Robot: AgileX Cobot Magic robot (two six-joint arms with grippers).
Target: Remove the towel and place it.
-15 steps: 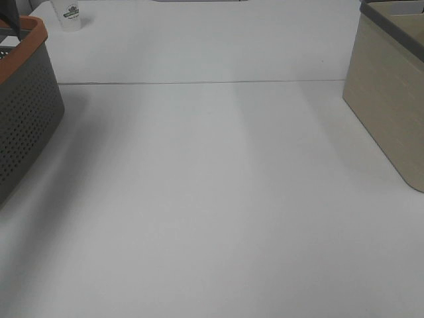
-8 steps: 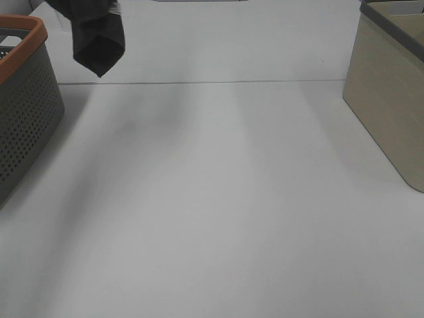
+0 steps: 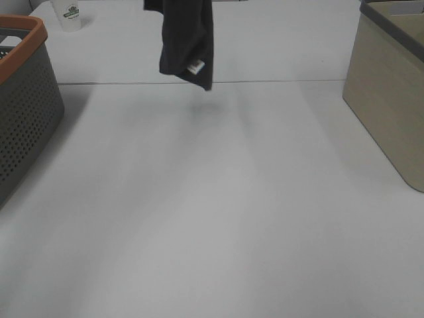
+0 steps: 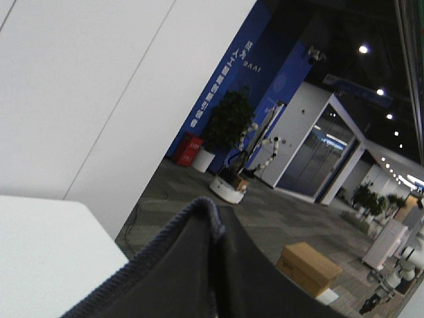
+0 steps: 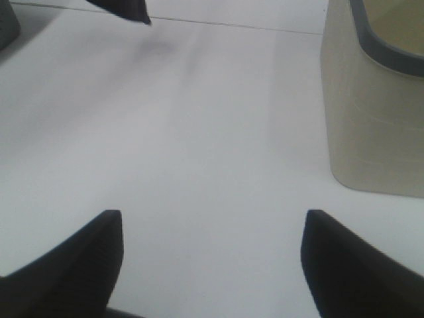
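The towel, dark charcoal with a small white tag, hangs in the air above the back middle of the white table. Its upper end runs out of the top of the exterior high view. In the left wrist view a hemmed fold of the towel fills the lower part and hides my left gripper's fingers; the gripper is shut on it. A corner of the towel shows in the right wrist view. My right gripper hovers over the bare table, open with nothing between its fingers.
A grey perforated basket with an orange rim stands at the left edge. A beige bin with a grey rim stands at the right, also in the right wrist view. A white paper cup sits at the back left.
The towel came into view at the back left by the basket and has swung right to the back middle of the table. The right gripper has moved only slightly.
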